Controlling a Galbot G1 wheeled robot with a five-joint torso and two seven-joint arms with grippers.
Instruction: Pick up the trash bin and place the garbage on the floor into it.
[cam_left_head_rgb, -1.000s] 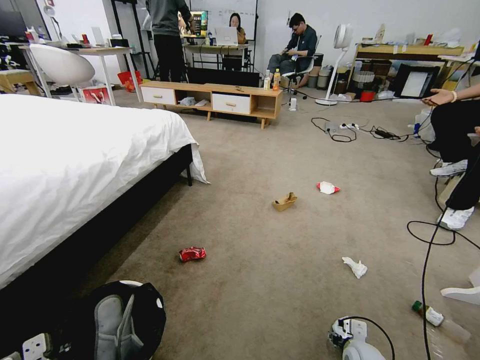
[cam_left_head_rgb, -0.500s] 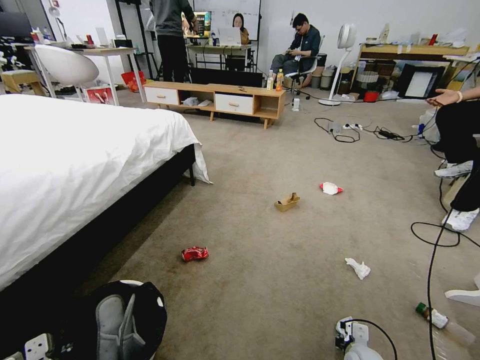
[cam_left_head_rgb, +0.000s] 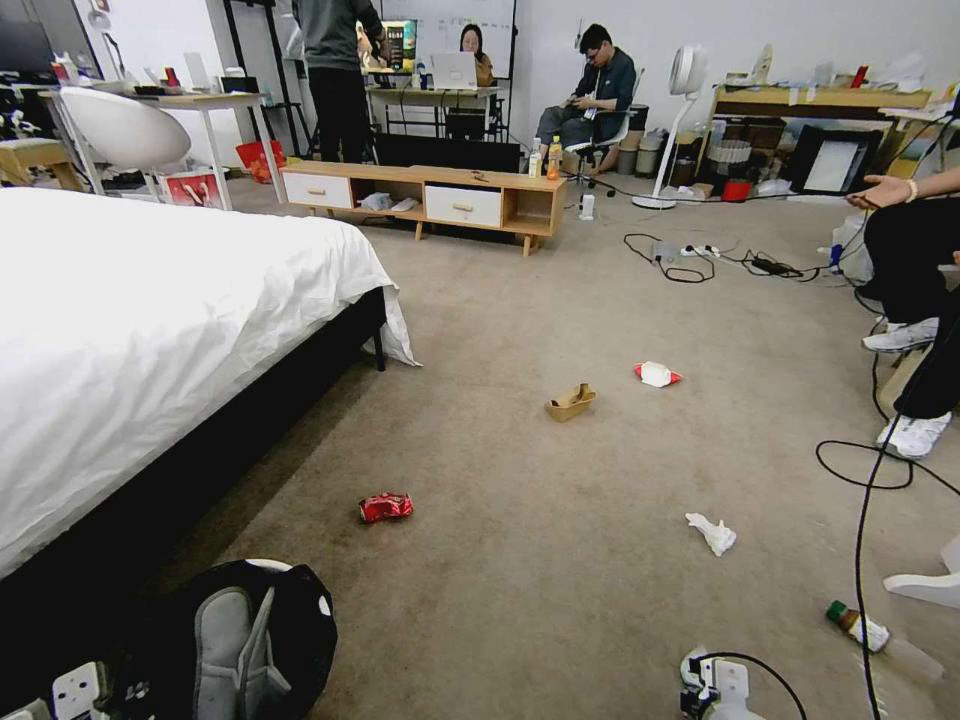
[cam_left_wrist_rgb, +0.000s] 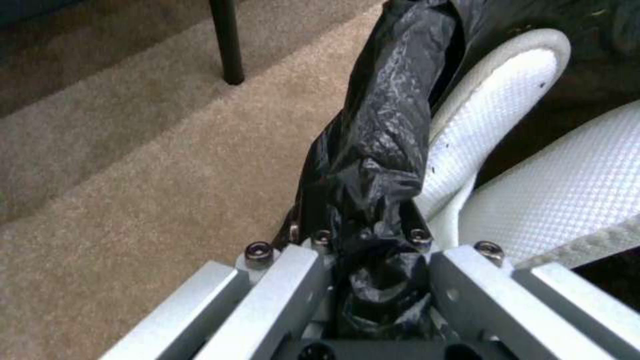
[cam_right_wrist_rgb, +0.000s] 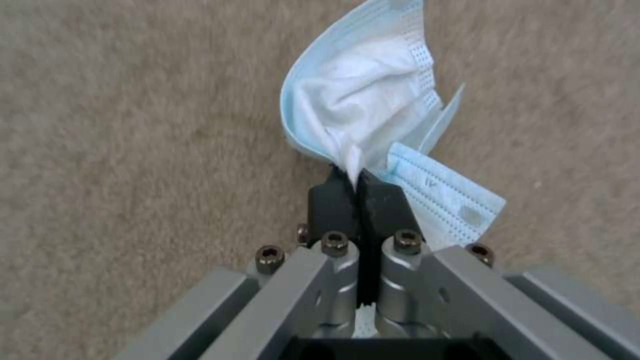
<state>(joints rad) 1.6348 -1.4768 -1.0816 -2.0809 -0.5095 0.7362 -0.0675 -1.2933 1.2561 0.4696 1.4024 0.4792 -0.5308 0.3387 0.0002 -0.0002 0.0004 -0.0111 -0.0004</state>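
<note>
1. The trash bin (cam_left_head_rgb: 240, 640) is sitting at the head view's lower left, the left gripper (cam_left_wrist_rgb: 373, 250) fingers clamped on its black liner.
2. The right gripper (cam_right_wrist_rgb: 360, 190), fingers pinching a pale blue mask (cam_right_wrist_rgb: 363, 115), is a little higher than 1 second ago.
3. 5 pieces of garbage are lying unmoved on the floor (cam_left_head_rgb: 560, 560), so collecting is far from finished.

The beige carpet floor (cam_left_head_rgb: 560, 300) carries scattered litter: a crushed red can (cam_left_head_rgb: 385, 507) near the bed, a tan folded cardboard piece (cam_left_head_rgb: 570, 402) farther out, and a red-and-white packet (cam_left_head_rgb: 656, 375) just beyond it. A crumpled white tissue (cam_left_head_rgb: 711, 533) lies to the right, with a clear plastic bottle (cam_left_head_rgb: 880, 640) nearer the robot. Black cables (cam_left_head_rgb: 862, 480) trail over the carpet on the right.
</note>
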